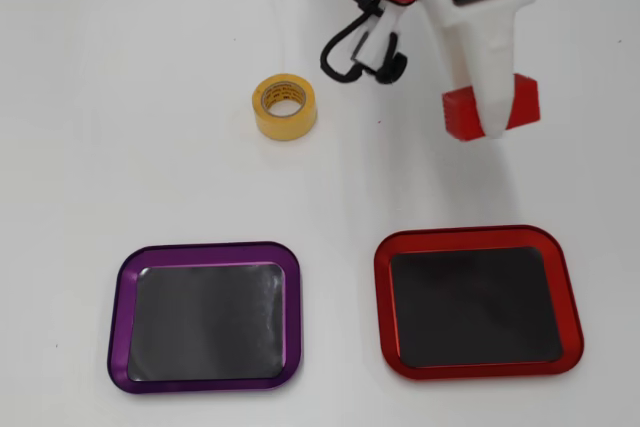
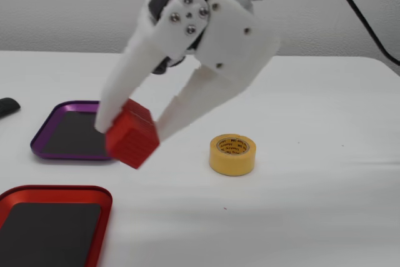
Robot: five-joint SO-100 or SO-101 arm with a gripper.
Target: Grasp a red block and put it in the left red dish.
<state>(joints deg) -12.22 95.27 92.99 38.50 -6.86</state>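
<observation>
My white gripper (image 1: 492,125) is shut on the red block (image 1: 525,102), a small studded brick. In the fixed view the block (image 2: 131,139) sits tilted between the two fingers of the gripper (image 2: 132,130) and seems lifted a little off the white table. The red-rimmed dish (image 1: 478,235) with a dark inside lies empty at the lower right of the overhead view, below the block. In the fixed view the dish (image 2: 59,189) is at the lower left, nearer the camera than the block.
A purple-rimmed tray (image 1: 205,248) lies empty left of the red dish in the overhead view; in the fixed view the tray (image 2: 44,130) lies behind the block. A yellow tape roll (image 1: 285,105) (image 2: 232,153) stands on the table. Black cables (image 1: 345,47) hang by the arm.
</observation>
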